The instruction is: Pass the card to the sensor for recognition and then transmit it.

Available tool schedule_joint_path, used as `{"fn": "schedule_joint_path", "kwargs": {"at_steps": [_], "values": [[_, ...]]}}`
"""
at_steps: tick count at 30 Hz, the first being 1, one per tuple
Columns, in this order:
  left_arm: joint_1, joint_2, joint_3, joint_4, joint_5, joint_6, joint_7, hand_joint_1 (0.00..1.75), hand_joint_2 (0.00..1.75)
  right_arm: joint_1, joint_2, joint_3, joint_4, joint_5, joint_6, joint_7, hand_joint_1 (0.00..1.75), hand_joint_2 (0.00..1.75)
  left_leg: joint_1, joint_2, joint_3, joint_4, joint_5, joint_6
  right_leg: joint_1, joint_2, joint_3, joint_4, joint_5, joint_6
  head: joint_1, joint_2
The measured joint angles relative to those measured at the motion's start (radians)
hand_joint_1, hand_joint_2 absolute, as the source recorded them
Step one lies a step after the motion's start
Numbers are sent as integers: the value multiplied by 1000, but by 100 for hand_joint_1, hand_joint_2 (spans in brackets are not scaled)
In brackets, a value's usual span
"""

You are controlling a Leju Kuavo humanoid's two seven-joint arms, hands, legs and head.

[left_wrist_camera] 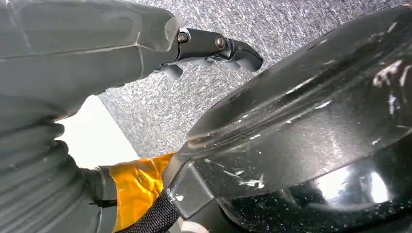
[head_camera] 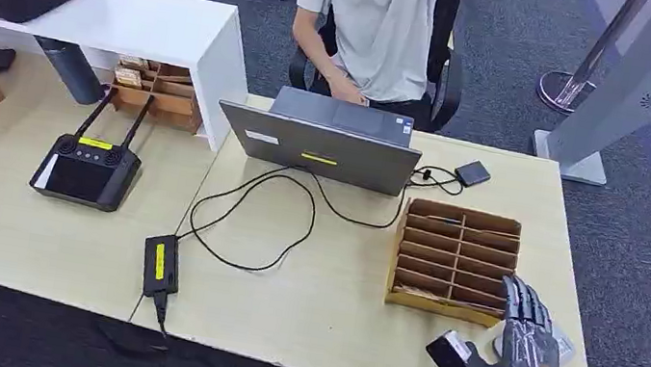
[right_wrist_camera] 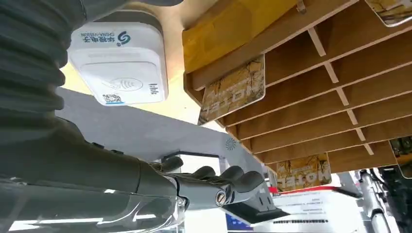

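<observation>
Cards slotted in rack beside right hand

Cards (right_wrist_camera: 234,90) standing in wooden rack (head_camera: 455,260), one (right_wrist_camera: 304,172) close above the right hand's fingertips in the wrist view. Right hand (head_camera: 526,348) raised just beside rack's near corner, fingers extended and together, grasping nothing. White sensor (right_wrist_camera: 121,63) flat on table (head_camera: 307,278), under the hand's wrist. Left hand (left_wrist_camera: 214,48) hanging over grey carpet, fingers loose, grasping nothing.
</observation>
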State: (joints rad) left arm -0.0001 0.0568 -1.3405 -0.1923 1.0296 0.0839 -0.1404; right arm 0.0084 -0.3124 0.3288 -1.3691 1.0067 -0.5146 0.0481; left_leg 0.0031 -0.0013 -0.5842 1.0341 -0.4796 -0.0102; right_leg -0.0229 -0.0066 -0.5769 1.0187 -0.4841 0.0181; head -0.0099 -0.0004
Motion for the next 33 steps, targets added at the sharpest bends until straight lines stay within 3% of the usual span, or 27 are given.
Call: {"fn": "schedule_joint_path", "kwargs": {"at_steps": [33], "values": [[-3, -1, -3, 0, -10, 0, 3, 0, 175, -53, 26, -10, 39, 27, -1, -21, 0, 175, 0, 0, 0, 0, 0, 0, 0, 0, 0, 0, 0, 0, 0, 0]]}}
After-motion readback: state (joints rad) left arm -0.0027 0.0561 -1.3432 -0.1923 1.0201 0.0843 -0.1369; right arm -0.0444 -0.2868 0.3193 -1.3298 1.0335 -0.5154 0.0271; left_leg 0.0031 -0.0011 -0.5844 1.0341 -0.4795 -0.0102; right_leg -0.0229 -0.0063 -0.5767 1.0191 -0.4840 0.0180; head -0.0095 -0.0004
